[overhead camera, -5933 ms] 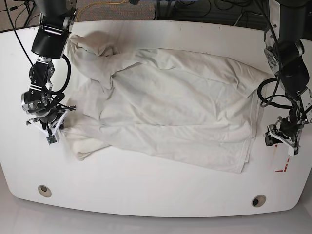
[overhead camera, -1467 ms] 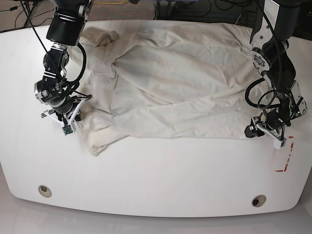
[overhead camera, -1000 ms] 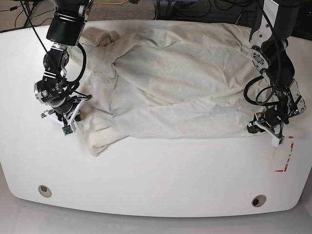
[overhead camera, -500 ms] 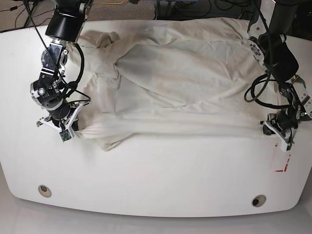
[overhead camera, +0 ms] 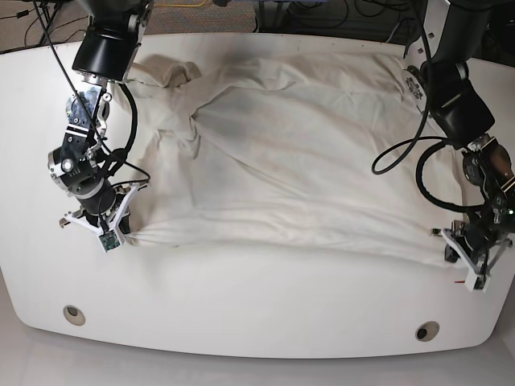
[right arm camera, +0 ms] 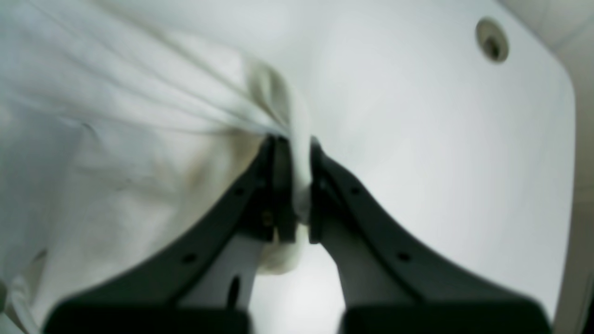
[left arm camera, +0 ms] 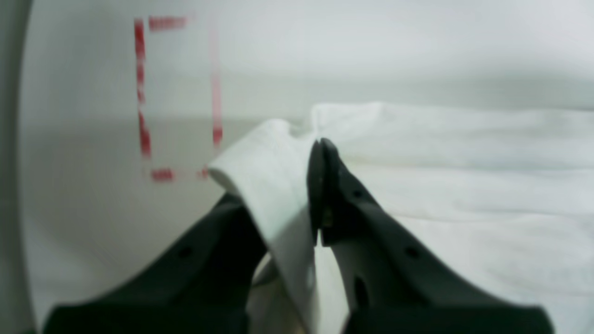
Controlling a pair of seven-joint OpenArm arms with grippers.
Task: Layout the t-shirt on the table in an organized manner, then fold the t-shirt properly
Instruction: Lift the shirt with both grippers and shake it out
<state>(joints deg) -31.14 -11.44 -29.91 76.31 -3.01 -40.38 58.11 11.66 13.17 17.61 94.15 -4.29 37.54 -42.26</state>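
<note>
The t-shirt (overhead camera: 298,153) lies spread across the far and middle part of the white surface (overhead camera: 257,305), plain side up, its near edge drawn into an almost straight line between the two arms. The right hand (overhead camera: 109,233), on the left of the base view, is clenched on the near corner of the cloth at that side; its wrist view shows the dark fingers (right arm camera: 278,185) pinching a bunched fold of white fabric, with creases fanning away from the pinch and a round grommet hole (right arm camera: 492,39) beyond. The left hand (overhead camera: 471,261), on the right of the base view, is likewise clamped on the opposite near corner; in its wrist view a flap of the t-shirt (left arm camera: 274,185) is caught between the fingers (left arm camera: 325,185), and a red tape rectangle (left arm camera: 176,97) lies on the surface just beyond it. The far left of the shirt is rumpled, with a bunched sleeve near the right arm's upper part. Two grommet holes (overhead camera: 73,314) sit near the front edge of the surface, well apart from the cloth.
</note>
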